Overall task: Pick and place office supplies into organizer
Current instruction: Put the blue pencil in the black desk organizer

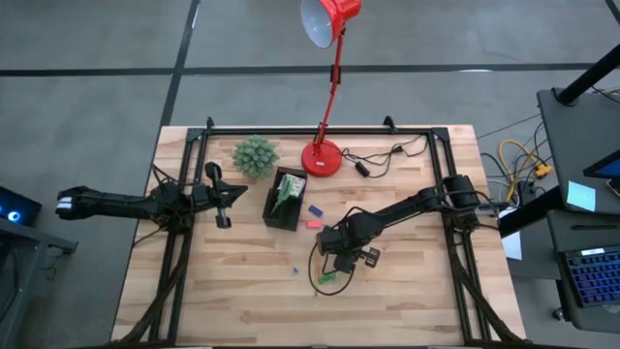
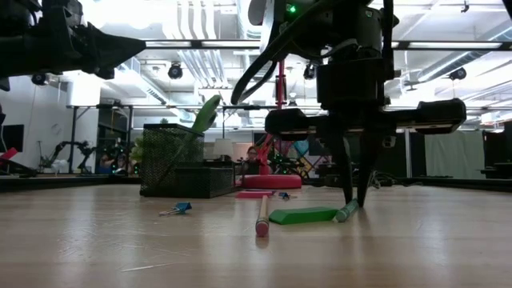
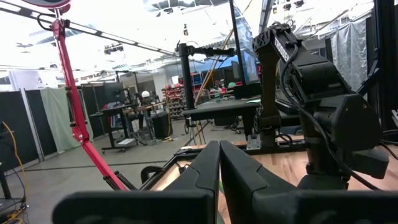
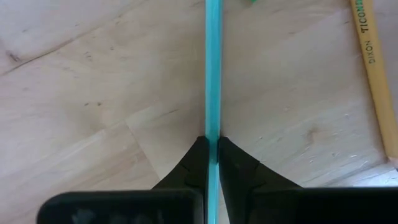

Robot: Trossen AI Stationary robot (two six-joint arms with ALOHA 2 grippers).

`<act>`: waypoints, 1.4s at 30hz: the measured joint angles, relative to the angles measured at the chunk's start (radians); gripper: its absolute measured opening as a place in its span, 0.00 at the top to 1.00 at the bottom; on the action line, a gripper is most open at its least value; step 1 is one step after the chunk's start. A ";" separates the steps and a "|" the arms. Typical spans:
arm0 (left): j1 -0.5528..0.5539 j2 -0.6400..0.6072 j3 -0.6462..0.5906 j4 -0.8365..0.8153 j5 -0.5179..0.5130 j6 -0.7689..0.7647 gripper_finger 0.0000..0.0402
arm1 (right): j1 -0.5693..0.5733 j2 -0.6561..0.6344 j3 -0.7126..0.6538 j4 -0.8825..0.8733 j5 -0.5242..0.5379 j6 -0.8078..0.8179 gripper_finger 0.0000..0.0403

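My right gripper (image 4: 213, 155) points down at the table's middle right and is shut on a teal-green pen (image 4: 213, 68) that lies on the wood. A yellow pencil (image 4: 373, 68) lies beside it, and a flat green piece (image 2: 304, 215) lies next to the pen's end (image 2: 346, 213). The black mesh organizer (image 1: 283, 199) stands left of them, with something green sticking up out of it (image 2: 204, 116). My left gripper (image 3: 219, 168) waits shut above the table's left side (image 1: 225, 194). My right gripper pinches the pen's barrel (image 4: 213, 127) between its two fingers (image 4: 198, 163), one on each side. The fingers come from above, pointing down. The pen runs straight through the gap between them and lies flat on the table.
A small pink piece (image 1: 313, 223) and a blue piece (image 1: 312, 208) lie right of the organizer, and a small clip (image 2: 176, 210) lies nearer the front. The red lamp's base (image 1: 322, 157) and a spiky green plant (image 1: 255, 155) stand at the back. Bare wood lies toward the near edge.
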 joint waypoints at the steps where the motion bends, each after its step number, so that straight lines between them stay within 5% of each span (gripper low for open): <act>1: 0.000 0.001 0.000 0.000 0.000 0.000 1.00 | 0.000 -0.001 0.000 -0.001 0.000 0.000 0.95; 27: 0.000 0.019 0.000 0.001 0.000 0.000 1.00 | 0.002 -0.109 0.000 -0.026 0.008 0.189 0.96; 42: 0.000 0.019 0.000 0.001 0.000 0.000 1.00 | 0.002 -0.148 0.002 0.185 0.007 0.421 0.96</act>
